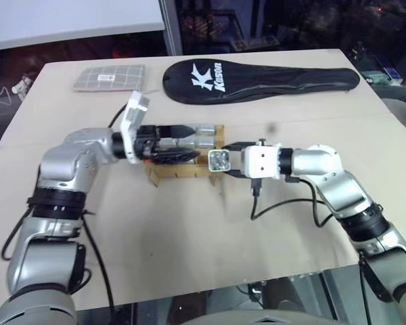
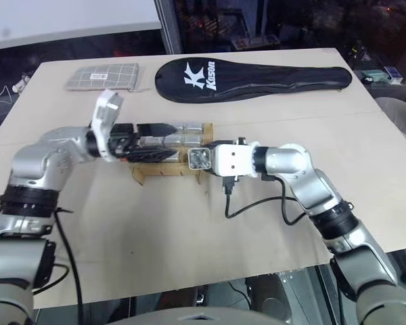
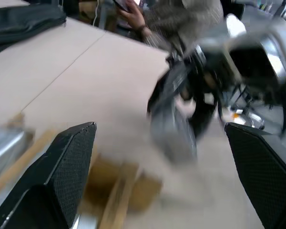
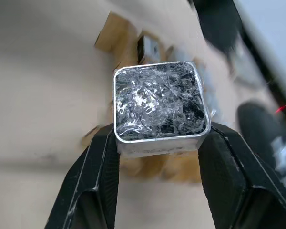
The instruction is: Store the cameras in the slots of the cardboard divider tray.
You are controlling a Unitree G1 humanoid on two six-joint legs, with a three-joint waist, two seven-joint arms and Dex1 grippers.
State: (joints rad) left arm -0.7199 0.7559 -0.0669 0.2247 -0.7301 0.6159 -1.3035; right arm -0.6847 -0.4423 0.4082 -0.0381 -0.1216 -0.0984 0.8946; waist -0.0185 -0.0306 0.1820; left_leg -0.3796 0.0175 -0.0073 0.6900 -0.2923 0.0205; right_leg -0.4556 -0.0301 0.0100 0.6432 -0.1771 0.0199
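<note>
Silver-grey metal sits pinched in my right claw point(image 4: 157, 143): one camera point(image 4: 157, 105), gripped on two opposite sides by the black fingers point(image 4: 97, 181), its glinting square face turned toward my wrist. From my head I see that camera point(image 1: 219, 160) held above the counter point(image 1: 189, 237), just at the near right corner of the cardboard divider tray point(image 1: 183, 172).

My left claw point(image 1: 179, 142) reaches in from the other side, level, over the tray, fingers spread wide with nothing between them. In my left wrist view the two black fingers point(image 3: 69, 162) stand well apart, and past them my right claw with its camera shows as a blur.

Tan cardboard strips stick out at the tray's near edge. Other cameras point(image 1: 204, 137) already sit in the far row of slots, partly hidden by my left claw; how many I cannot tell.

Farther back on the counter lie a long black racket cover point(image 1: 257, 80) and, to its left, a grey checked flat pouch point(image 1: 109, 78), both well apart from the tray.
</note>
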